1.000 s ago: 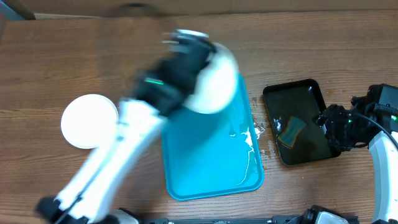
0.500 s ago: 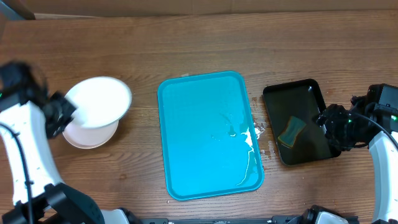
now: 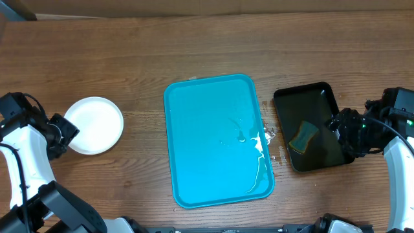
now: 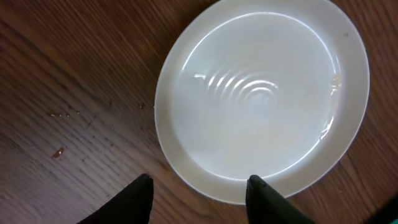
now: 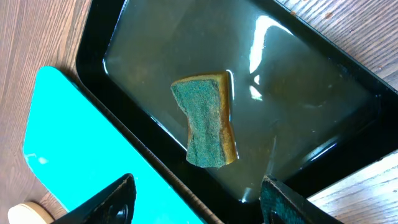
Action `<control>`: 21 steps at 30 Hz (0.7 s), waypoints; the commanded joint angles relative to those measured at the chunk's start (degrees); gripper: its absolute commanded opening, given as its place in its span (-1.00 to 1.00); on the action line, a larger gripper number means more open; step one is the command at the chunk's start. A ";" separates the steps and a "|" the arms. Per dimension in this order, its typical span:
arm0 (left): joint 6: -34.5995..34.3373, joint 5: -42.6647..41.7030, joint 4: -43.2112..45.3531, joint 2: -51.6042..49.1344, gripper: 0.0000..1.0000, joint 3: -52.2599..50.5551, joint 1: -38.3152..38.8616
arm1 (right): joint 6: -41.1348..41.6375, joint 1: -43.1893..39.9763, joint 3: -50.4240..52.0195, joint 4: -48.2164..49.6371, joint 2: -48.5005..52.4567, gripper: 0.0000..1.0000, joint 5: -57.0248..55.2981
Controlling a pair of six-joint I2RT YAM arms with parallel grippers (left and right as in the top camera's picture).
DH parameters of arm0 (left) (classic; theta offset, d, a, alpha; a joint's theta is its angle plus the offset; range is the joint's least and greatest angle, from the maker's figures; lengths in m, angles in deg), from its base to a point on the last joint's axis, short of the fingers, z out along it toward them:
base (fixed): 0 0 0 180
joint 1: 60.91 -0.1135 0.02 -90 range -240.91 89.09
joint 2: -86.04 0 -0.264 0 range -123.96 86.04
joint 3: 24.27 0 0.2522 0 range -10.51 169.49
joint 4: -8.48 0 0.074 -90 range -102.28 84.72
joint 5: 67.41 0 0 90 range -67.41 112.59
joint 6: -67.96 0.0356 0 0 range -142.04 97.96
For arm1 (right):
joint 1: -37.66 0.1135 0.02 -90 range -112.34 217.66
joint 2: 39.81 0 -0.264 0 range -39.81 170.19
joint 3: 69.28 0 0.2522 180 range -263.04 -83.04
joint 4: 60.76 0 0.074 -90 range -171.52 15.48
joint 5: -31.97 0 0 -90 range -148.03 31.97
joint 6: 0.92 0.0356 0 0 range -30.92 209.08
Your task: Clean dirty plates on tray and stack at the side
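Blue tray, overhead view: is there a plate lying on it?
No, the blue tray holds only white streaks near its right edge; the plates sit on the table to its left.

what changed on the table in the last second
The left gripper carried a white plate from above the blue tray to the left side of the table, laid it on the plate already there and opened. The blue tray, the black tray with its sponge and the open right gripper stayed put.
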 commanded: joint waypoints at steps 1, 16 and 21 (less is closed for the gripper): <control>1.53 -3.39 -3.17 0.20 0.03 6.64 0.52 | -0.79 -0.17 -1.31 0.04 -0.59 0.32 -0.28; 20.83 -15.50 -18.93 15.32 0.13 25.27 29.33 | -15.65 8.94 -14.60 -7.65 -14.62 0.68 7.34; 20.57 -10.64 -20.11 22.49 0.55 25.27 39.54 | -13.84 20.09 -16.22 -5.81 -20.17 0.70 9.14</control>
